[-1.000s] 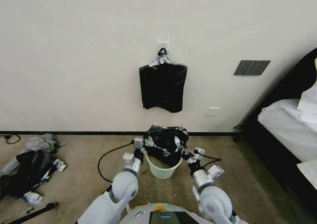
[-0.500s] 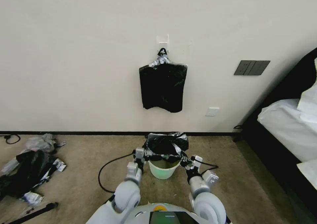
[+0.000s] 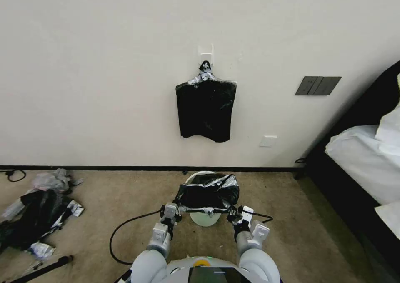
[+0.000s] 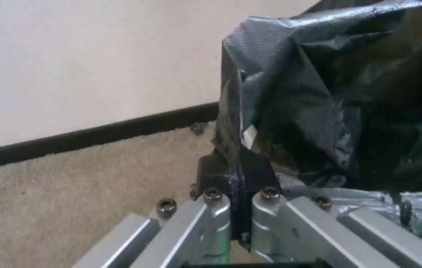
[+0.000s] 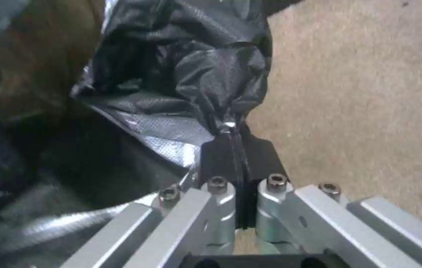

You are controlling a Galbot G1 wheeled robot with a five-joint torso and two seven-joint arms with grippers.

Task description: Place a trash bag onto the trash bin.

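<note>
I am clamping the trash bag [image 3: 207, 195] with both of my grippers, the left gripper [image 3: 177, 209] pinching its rim on my left side and the right gripper [image 3: 231, 211] pinching it on my right, each pair of pads pressed flat together with only the thin black film between them. In my left wrist view the fingertips [image 4: 250, 169] are biting a fold of the rim; in my right wrist view the pads [image 5: 258, 156] are squeezing a gathered twist of plastic. A second ago I was holding the bag bunched high over the trash bin [image 3: 204, 219], with much of the cream wall showing below it. Now I am pulling my arms in and down, the bag is stretching wide and flat between my grippers, and it is draping across the bin's mouth, hiding most of it; only the far rim and the lower front wall are peeking out. I am judging the mouth of the bag to be spread enough to begin settling around the rim, though it is not yet seated all the way round
</note>
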